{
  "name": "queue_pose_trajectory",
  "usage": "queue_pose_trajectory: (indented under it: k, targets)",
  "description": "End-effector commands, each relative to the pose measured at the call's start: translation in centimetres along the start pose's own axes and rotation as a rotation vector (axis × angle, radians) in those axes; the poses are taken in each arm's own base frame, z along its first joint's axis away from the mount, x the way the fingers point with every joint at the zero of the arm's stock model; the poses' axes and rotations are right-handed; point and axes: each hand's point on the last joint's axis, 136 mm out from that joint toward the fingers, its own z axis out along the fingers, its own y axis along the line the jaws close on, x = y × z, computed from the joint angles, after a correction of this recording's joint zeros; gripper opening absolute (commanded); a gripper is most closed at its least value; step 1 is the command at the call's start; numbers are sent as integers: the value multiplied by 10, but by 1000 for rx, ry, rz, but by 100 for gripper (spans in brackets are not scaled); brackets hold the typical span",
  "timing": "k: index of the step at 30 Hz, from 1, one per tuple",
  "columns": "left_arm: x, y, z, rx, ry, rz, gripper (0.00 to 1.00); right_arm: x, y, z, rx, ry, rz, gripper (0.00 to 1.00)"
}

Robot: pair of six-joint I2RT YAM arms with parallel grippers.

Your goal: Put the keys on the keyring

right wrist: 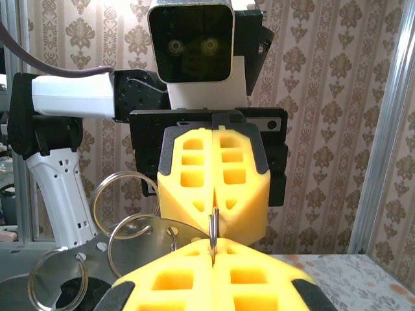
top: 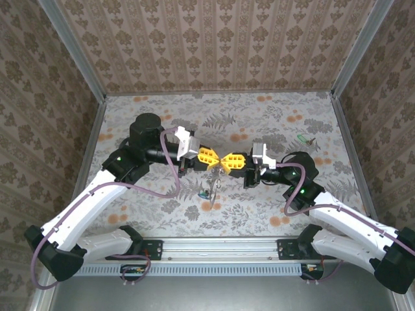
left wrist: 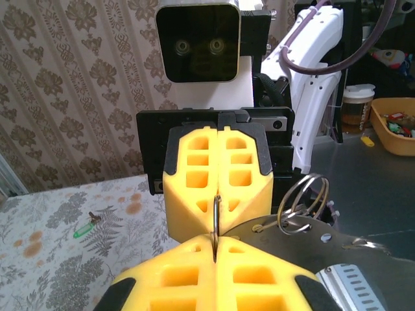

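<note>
**Top view.** Left tool (top: 217, 159) and right tool (top: 231, 162) meet tip to tip above the desk (top: 148, 100). A green key (top: 302, 138) lies well apart, far right.

**Left wrist.** The keyring (left wrist: 215, 219), a thin wire loop seen edge-on, sits in the closed seam of both tools.

**Right wrist.** Both tools are clamped shut on the wire, with spare rings (right wrist: 123, 201) hanging beside it.

Likely best practice: spread the coil only slightly, and hold firm with one tool before the other fetches the key.

yellow fingers on left gripper (top: 218, 160) and right gripper (top: 231, 162). keyring (left wrist: 215, 219) grey. table (top: 259, 207) grey floral, orange blotches. green-headed key (top: 302, 138) right of right gripper.
</note>
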Motion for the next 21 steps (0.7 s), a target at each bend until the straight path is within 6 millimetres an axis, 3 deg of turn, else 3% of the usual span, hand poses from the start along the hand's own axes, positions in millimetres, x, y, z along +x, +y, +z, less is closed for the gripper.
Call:
queue_pose_trajectory:
  k: [1,3,5,8,14,21]
  targets:
    - [-7,-2,5,29,-19,15,0,-10,6,2,-24,-29,-27,0]
    - [-6,-3,4,22,-10,19,0,-4,3,2,-8,5,-19,3]
    - [0,0,2,-11,35,18,0,1,-2,1,25,45,-17,17]
    - [13,2,-2,-67,146,34,0,9,-8,-5,82,109,-29,29]
    - [34,6,-3,-108,315,74,0,22,-18,-14,157,223,-72,24]
    - [34,4,0,-102,328,94,0,30,-21,-12,157,259,-75,15]
